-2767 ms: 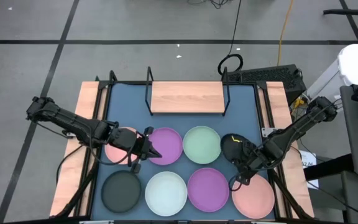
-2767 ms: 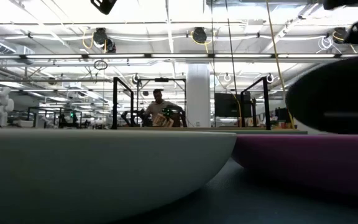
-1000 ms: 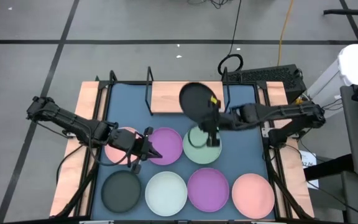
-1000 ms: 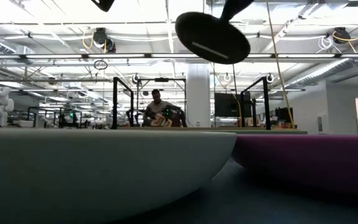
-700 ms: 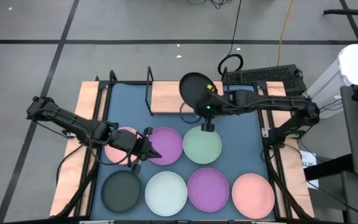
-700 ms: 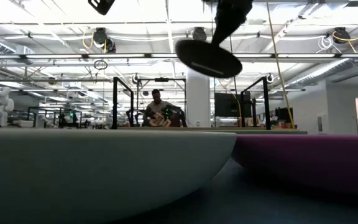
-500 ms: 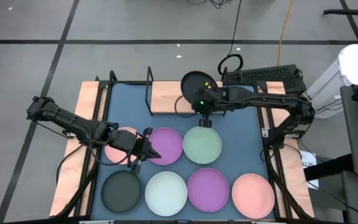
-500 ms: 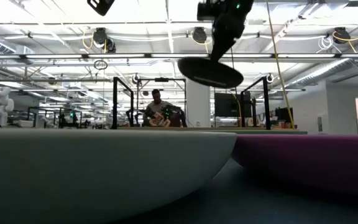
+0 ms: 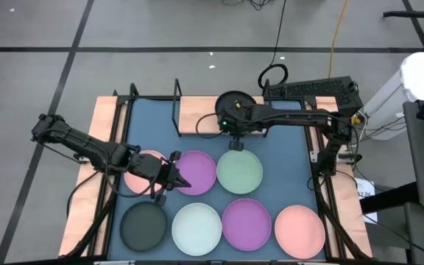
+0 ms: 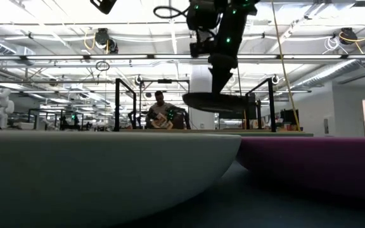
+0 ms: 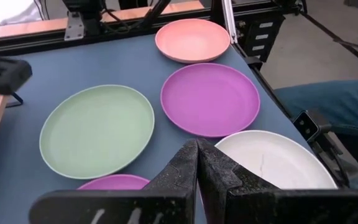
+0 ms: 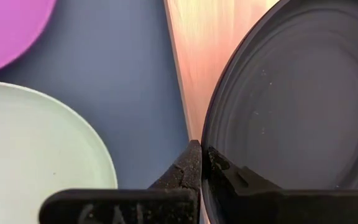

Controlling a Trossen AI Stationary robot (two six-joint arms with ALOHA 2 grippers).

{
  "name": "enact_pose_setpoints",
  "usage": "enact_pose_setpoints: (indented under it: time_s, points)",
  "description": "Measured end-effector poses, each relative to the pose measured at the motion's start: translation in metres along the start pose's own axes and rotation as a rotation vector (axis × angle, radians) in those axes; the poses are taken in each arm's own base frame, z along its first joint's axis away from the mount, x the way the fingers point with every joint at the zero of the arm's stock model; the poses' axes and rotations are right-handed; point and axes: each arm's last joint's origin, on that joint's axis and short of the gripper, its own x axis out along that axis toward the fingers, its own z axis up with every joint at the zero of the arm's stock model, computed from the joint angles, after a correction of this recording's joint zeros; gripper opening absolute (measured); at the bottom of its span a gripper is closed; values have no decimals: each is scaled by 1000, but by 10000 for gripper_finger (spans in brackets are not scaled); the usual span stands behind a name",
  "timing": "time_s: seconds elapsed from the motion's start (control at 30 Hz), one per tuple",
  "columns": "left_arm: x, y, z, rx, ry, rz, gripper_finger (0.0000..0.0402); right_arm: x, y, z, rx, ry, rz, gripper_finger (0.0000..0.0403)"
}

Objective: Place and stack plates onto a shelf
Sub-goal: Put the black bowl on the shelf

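Observation:
My right gripper (image 9: 234, 129) is shut on a black plate (image 9: 233, 102), which hangs over the right part of the shelf (image 9: 197, 115), a light-wood board in a black wire frame at the table's far side. In the low view the black plate (image 10: 217, 101) shows edge-on, nearly level, under the gripper (image 10: 222, 79). My left gripper (image 9: 175, 174) is shut and empty, hovering between a pink plate (image 9: 140, 174) and a purple plate (image 9: 197, 171). A pale green plate (image 9: 239, 171), a second black plate (image 9: 143, 226), a white plate (image 9: 196, 227), another purple plate (image 9: 246, 223) and another pink plate (image 9: 299, 230) lie flat on the blue tabletop. My right gripper pinches the black plate's rim (image 12: 211, 134) between its two fingers, on the plate's near side. The fingers slant down from the table's right side. The plate is lifted clear above the shelf board (image 12: 207, 56) and sits almost level.
The shelf's upright wire posts (image 9: 177, 99) stand at its left and right ends. The left part of the board is bare. People and equipment show in the room beyond the table (image 10: 160, 111).
My right gripper has carried the black plate toward the table's far edge, from above the pale green plate to over the shelf. The plate has tipped from tilted to nearly level.

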Motion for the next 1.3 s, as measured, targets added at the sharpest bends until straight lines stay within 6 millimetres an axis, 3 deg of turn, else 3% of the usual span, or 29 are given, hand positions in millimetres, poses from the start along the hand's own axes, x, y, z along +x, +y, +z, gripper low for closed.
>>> enact_pose_setpoints:
  time_s: [0.17,0.5,0.87,1.3]
  points:
    - [0,0,0,-3,0,0,12,14,-2,1,28,37,-20,0]
    - [0,0,0,-12,0,0,12,17,-16,-2,152,52,-71,0]
    - [0,0,1,6,-7,0,12,38,-10,-22,148,141,-112,0]
    - [0,0,1,42,-15,0,12,50,-9,-32,156,172,-114,0]
